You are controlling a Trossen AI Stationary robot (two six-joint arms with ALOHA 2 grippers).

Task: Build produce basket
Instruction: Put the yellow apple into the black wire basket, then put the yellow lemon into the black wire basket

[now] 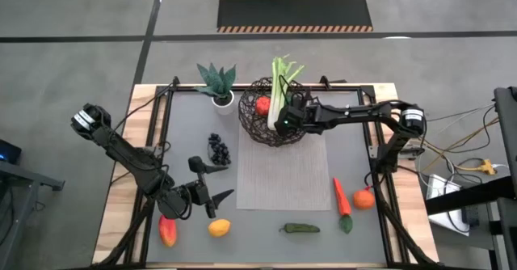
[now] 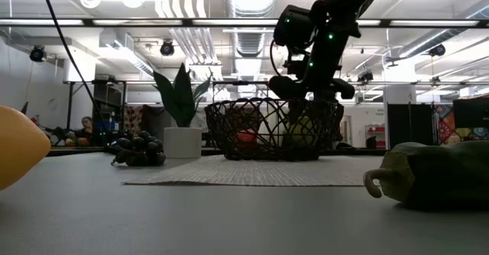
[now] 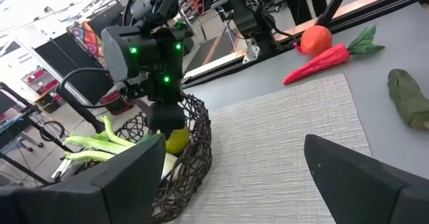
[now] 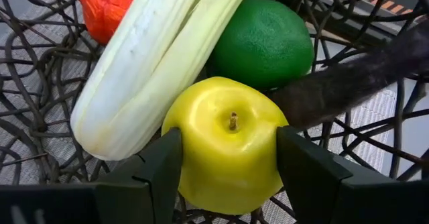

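The dark wire basket (image 1: 250,126) stands at the far middle of the table. In it lie a leek (image 1: 279,92), whose top sticks out over the far rim, a red fruit (image 1: 262,105), a green round fruit (image 4: 265,43) and a dark long thing (image 4: 355,83). My right gripper (image 1: 287,123) reaches down into the basket, part open around a yellow apple (image 4: 228,143). My left gripper (image 1: 216,183) is open and empty over the near left of the table; its view looks toward the basket (image 3: 194,150). My right gripper has the yellow apple between its two fingers, one on each side of it (image 4: 175,150). The fingers come from above, pointing down into the basket. The apple sits stem up (image 4: 232,121), beside the leek (image 4: 147,63). Whether it rests on the wire I cannot tell.
A white pot with a spiky plant (image 1: 218,84) stands left of the basket. A woven mat (image 1: 283,173) lies mid-table. Dark grapes (image 1: 219,149), an orange-yellow fruit (image 1: 219,228), a red piece (image 1: 167,231), a green pepper (image 1: 300,229), a carrot (image 1: 342,199) and an orange fruit (image 1: 363,198) lie around it.
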